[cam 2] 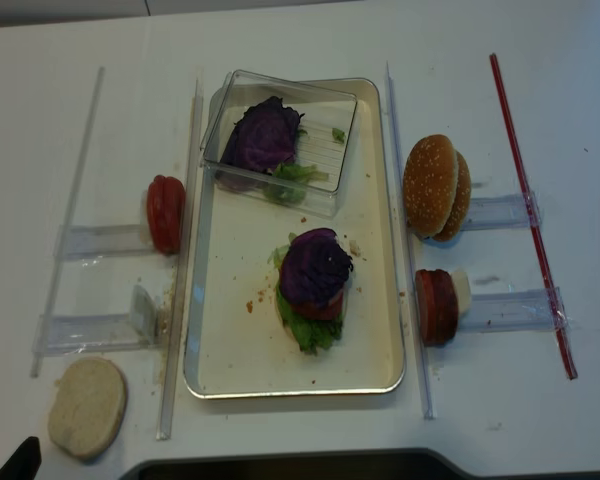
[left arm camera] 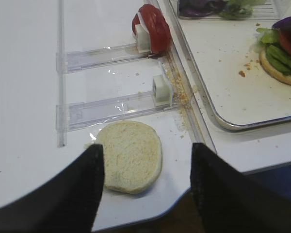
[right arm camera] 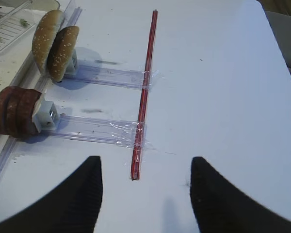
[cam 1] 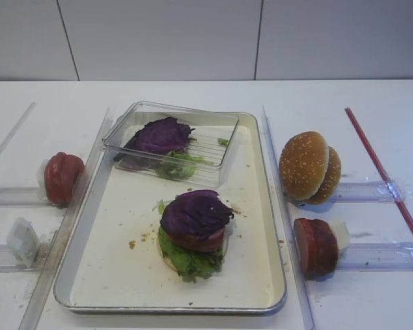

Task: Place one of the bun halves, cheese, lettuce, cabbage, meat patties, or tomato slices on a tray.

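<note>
The cream tray (cam 1: 261,206) holds a stack: purple cabbage (cam 1: 196,213) on top, a red slice, green lettuce (cam 1: 189,260) and a bun base. A pale bun half (left arm camera: 131,155) lies cut face up at the table's front left corner (cam 2: 87,405). My left gripper (left arm camera: 146,148) hangs open well above the table, one finger at each side, holding nothing. Two sesame bun halves (cam 1: 310,167) stand on edge right of the tray, with dark red meat patties (cam 1: 315,246) in front of them. My right gripper (right arm camera: 146,162) is open over bare table, further right.
A clear ridged box (cam 1: 172,141) with cabbage and lettuce sits on the tray's back end. Red tomato slices (cam 1: 62,177) stand in a left holder, and in front of them a holder (left arm camera: 161,90) stands empty. Clear rails flank the tray. A red strip (right arm camera: 144,92) lies taped at the right. The table edge (left arm camera: 223,177) is close.
</note>
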{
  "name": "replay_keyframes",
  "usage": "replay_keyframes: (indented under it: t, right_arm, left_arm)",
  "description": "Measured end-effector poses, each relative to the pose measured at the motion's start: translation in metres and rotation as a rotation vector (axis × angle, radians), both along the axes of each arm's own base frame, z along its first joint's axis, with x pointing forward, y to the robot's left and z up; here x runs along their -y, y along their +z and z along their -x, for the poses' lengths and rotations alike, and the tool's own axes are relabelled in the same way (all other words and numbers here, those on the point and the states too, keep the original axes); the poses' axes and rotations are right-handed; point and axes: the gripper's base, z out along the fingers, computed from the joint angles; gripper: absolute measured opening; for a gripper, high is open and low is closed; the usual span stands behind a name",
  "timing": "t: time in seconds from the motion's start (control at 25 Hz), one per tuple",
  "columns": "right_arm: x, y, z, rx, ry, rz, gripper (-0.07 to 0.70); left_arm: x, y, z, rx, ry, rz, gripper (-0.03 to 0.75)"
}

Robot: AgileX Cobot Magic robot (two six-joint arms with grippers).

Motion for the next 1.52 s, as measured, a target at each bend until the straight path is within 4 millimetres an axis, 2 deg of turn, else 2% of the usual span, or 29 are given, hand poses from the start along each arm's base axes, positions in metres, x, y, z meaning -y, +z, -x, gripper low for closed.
replay_keyframes:
  t: [1.52]
  right_arm:
    - [0.0000, 0.0000, 0.0000, 0.000, -0.001, -0.002, 0.428]
  left_arm:
    - [0.0000, 0.0000, 0.0000, 0.000, 0.000, 0.000, 0.360]
